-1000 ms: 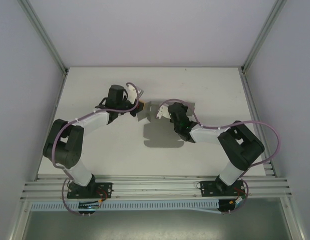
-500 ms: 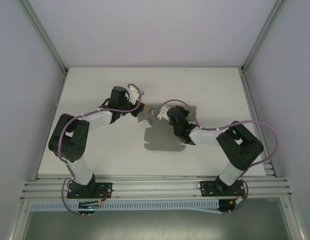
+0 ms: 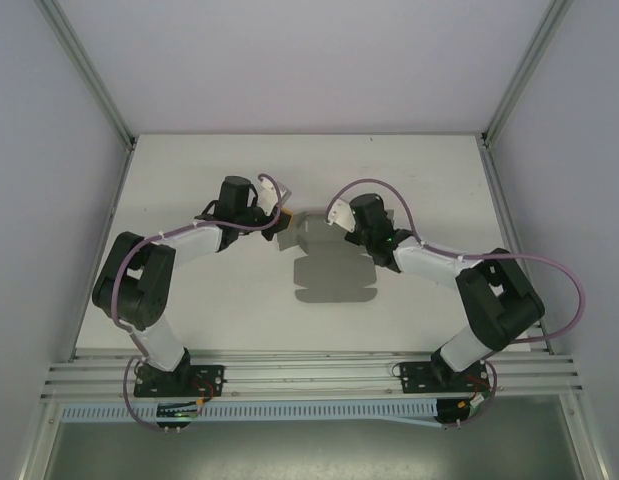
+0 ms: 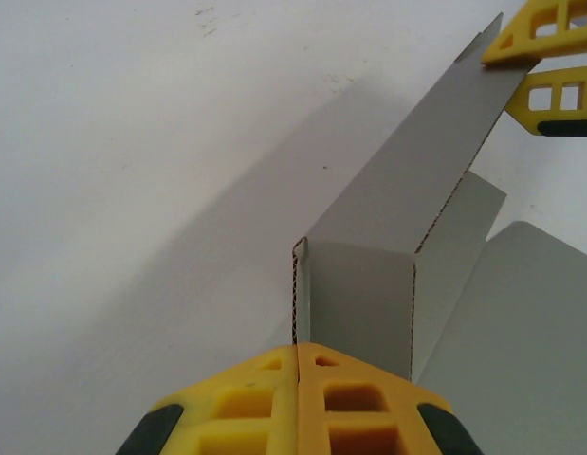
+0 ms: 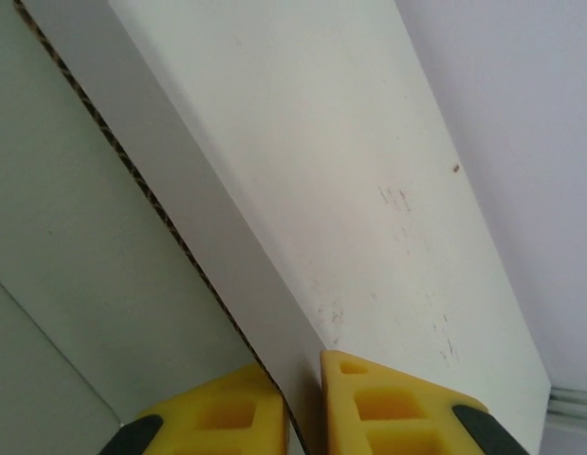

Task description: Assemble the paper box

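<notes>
L tool (image 4: 298, 355): clenched on the paper box (image 3: 329, 270). It pinches one corner of the raised back flap, and the cut edge runs straight into the seam btw its fingers.
R tool (image 5: 298, 370): fingers a little apart w/ the flap's other end btw them. Can't tell if it grips the board or only brackets it.
Why both ends: my read is one tool per end props the long flap up off the table (image 3: 189, 190), so it can fold along its crease w/o twisting. L side looks like the anchor.
Why at the corner: a small side tab there is bent approx. square to the flap, so a pinch at that fold prob. sets the corner.
Box location: mid table, btw the two tools. Main panel lies flat, back flap stands tilted up at the far edge.
Box look: thin grey board, matte, corrugated core showing at the cut edges. Die-cut outline w/ notches and rounded corners.
Stage: early, I'd judge. One wall is up, the other flaps are not yet folded.
Handling: light and floppy. The flap likely springs back if freed before the crease sets.
</notes>
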Controlling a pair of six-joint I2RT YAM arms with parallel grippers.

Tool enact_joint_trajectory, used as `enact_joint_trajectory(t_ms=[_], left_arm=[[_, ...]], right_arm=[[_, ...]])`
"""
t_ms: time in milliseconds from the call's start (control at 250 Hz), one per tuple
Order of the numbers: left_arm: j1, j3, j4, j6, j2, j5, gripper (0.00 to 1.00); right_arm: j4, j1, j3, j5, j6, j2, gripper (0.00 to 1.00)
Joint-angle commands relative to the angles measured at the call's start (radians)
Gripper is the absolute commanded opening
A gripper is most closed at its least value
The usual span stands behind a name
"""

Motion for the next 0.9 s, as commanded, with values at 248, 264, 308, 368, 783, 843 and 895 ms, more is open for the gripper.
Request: enact_joint_trajectory(t_ms=[248,264,308,368,783,843,895], left_arm=[[-0.020,0.074,-0.077,0.091,-0.020,0.091,0.00],[-0.020,0.074,-0.079,0.090,-0.042,0.088,0.00],[-0.021,0.075,-0.080,0.092,-0.048,0.083,0.00],[-0.020,0.074,-0.085,0.102,-0.054,0.078,0.00],[-0.020,0.095,-0.109,0.084,-0.040,0.018,0.00],[-0.020,0.130,-0.115,0.059,-0.030,-0.013,0.12],[-0.020,0.147,-0.120,0.038,-0.018,-0.029,0.19]], right_arm=[[-0.148,-0.020,0.115,-0.138,-0.019,0.088,0.19],[-0.143,-0.022,0.116,-0.131,-0.025,0.089,0.19],[-0.135,-0.029,0.119,-0.116,-0.028,0.089,0.18],[-0.148,-0.044,0.127,-0.111,-0.040,0.086,0.17],[-0.046,-0.079,0.108,-0.020,-0.143,0.081,0.00],[0.024,-0.069,0.089,0.052,-0.194,0.075,0.00],[0.079,-0.059,0.083,0.118,-0.243,0.079,0.00]])
